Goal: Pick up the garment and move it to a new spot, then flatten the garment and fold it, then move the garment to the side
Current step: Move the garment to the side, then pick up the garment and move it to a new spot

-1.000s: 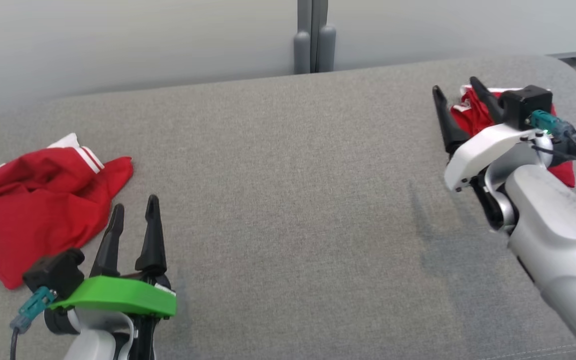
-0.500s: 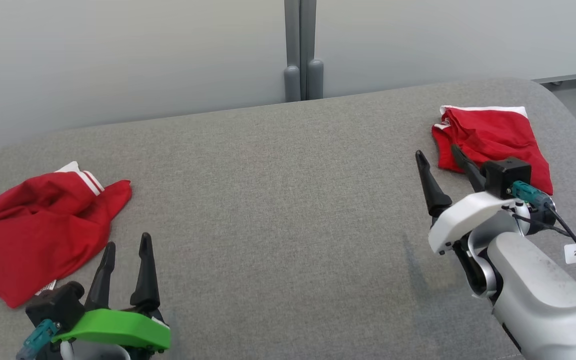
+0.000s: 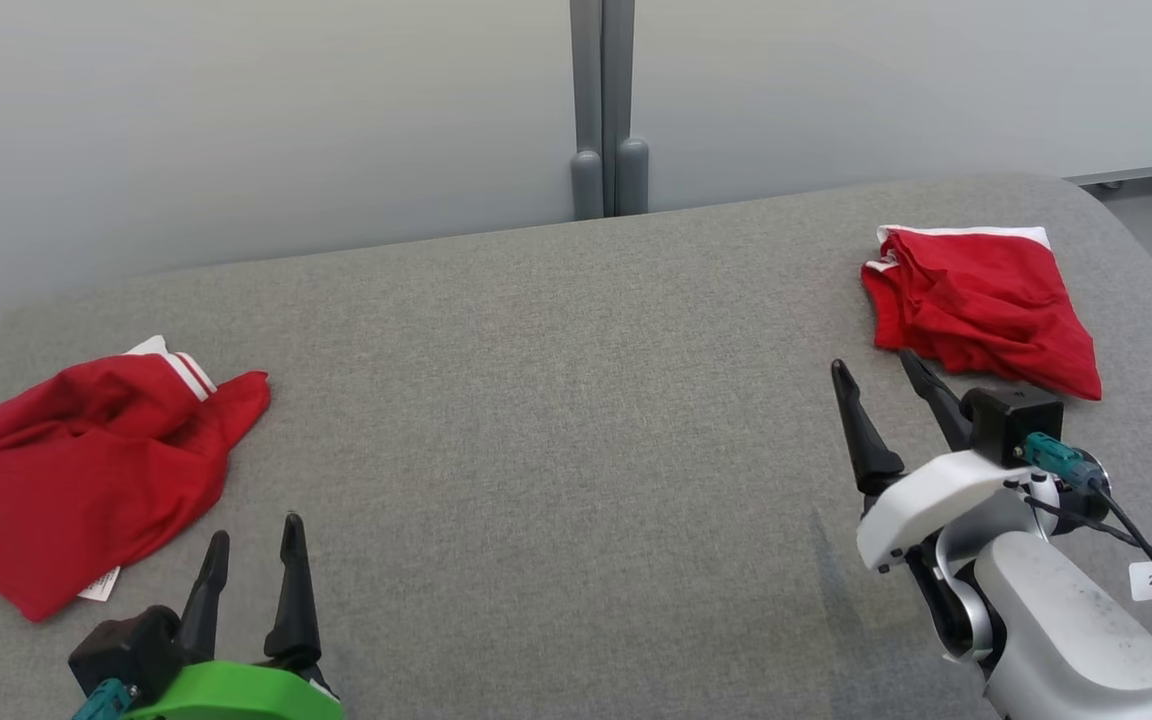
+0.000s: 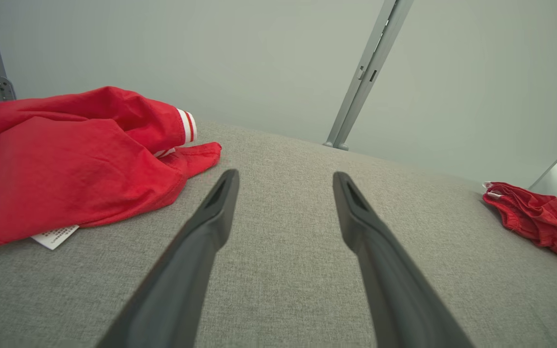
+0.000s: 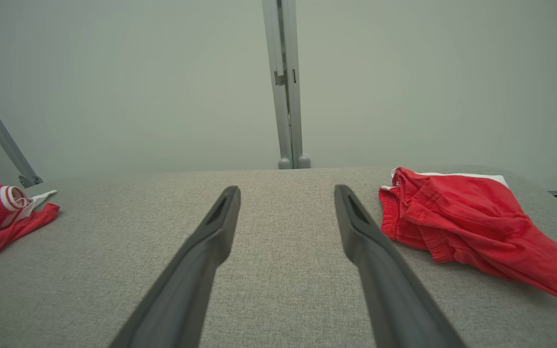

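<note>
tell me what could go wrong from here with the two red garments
1. The left garment is crumpled in layers; the open left gripper may pinch only one layer, so it won't spread flat.
2. The right garment lies near a rounded corner of the table; a nudge from the open right gripper could push it off.

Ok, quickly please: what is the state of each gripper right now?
Left gripper: open, holding nothing.
Right gripper: open, holding nothing.
</note>
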### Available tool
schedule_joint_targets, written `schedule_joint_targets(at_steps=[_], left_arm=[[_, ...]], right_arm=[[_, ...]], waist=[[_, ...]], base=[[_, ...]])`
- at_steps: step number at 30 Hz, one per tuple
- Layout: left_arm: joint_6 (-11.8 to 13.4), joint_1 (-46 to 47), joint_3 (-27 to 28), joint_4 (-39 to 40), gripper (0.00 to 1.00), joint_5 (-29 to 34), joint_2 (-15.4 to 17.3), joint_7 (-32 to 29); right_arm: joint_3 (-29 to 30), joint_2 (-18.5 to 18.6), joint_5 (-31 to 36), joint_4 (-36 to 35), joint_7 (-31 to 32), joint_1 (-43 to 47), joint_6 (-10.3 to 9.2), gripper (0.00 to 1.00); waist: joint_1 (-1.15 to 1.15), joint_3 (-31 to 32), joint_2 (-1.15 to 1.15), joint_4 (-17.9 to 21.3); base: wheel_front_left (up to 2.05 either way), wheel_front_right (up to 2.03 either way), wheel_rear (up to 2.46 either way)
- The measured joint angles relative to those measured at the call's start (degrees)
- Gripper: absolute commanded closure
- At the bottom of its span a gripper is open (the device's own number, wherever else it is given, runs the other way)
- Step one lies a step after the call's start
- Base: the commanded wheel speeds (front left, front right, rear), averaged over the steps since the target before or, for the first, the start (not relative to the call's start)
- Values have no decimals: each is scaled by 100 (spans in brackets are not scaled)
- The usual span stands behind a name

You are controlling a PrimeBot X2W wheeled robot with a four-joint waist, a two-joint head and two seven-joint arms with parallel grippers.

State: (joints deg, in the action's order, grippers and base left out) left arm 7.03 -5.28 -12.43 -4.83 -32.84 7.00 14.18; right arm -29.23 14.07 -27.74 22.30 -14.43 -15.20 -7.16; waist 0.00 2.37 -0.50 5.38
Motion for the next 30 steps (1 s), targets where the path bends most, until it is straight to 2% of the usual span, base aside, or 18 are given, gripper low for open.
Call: schedule_joint_targets(at_steps=[30], left_arm=[[4, -147, 176, -12, 0, 343, -213, 5]], right_arm=[[582, -192, 522, -446, 0, 784, -1, 0]], waist=[[0, 118, 0, -171]], base=[[0, 0, 0]])
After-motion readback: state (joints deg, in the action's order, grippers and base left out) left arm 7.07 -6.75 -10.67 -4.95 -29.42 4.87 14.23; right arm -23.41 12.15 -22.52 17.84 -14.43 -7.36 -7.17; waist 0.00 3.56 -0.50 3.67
